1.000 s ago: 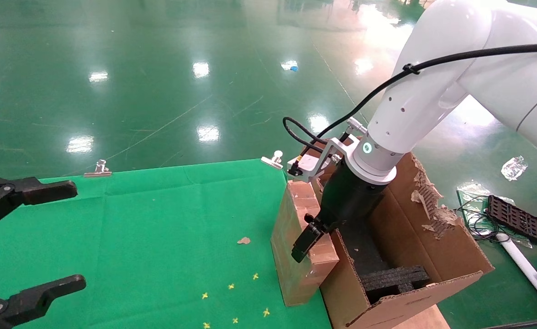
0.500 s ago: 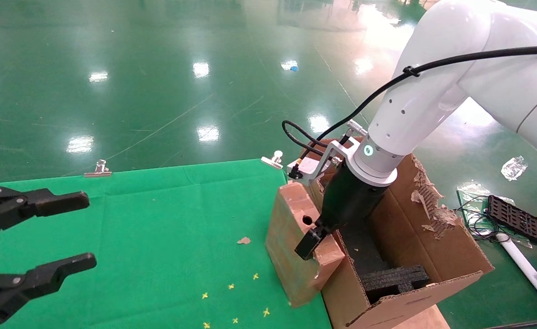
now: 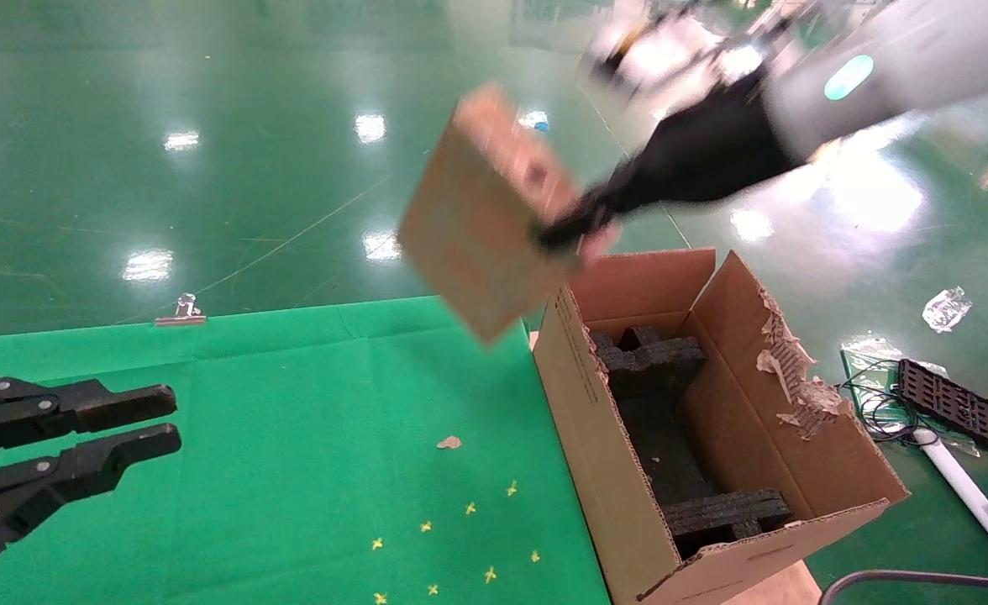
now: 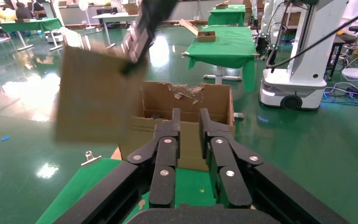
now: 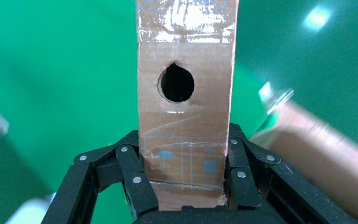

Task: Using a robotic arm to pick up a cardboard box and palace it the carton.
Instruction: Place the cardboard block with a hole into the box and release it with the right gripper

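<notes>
One green-clothed counter [image 3: 292, 403] sits on glossy green flooring [image 3: 208, 126]. The right gripper [image 3: 565, 231] clamps the cardboard box [image 3: 477, 218] above the counter. The left gripper [image 3: 154, 420] hovers nearly closed.

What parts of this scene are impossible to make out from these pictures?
- Head view: the right gripper and the cardboard box it holds are motion-blurred, so the fingers' contact is unclear there.
- Right wrist view: the box runs off the picture's edge and hides what lies beyond it.
- Head view: the carton floor is hidden by black foam inserts.
- Head view: the left gripper is cut off by the frame edge.
</notes>
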